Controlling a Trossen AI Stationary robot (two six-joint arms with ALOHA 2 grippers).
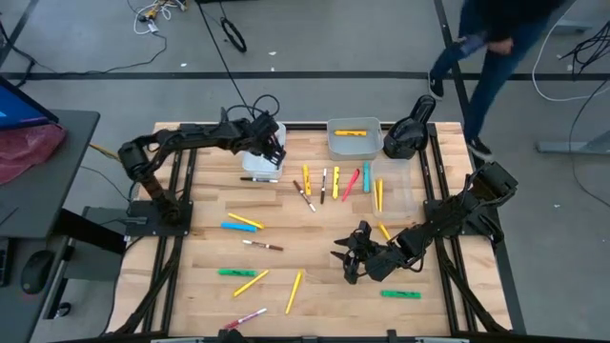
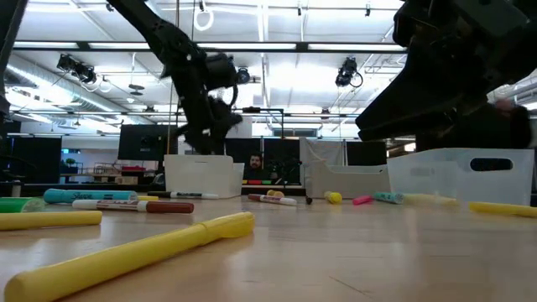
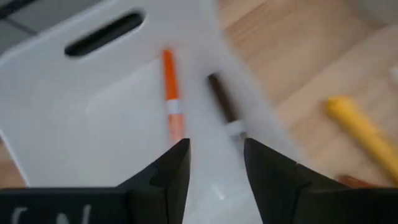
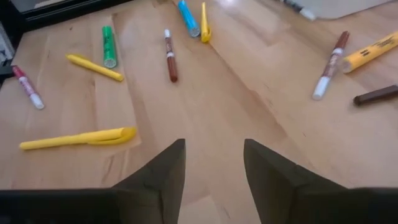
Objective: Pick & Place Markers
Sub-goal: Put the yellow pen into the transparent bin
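Markers lie scattered on the wooden table: a row at the centre, blue, yellow and green ones at the near left, and a green one at the near right. My left gripper hangs open over the white bin, which holds an orange marker. A blurred brown marker shows at the bin's wall; inside or outside, I cannot tell. My right gripper stands open above bare table, right of centre.
A grey bin with a yellow marker stands at the far edge, a dark object to its right, and a clear bin nearer. A black marker lies in front of the white bin. A person passes beyond the table.
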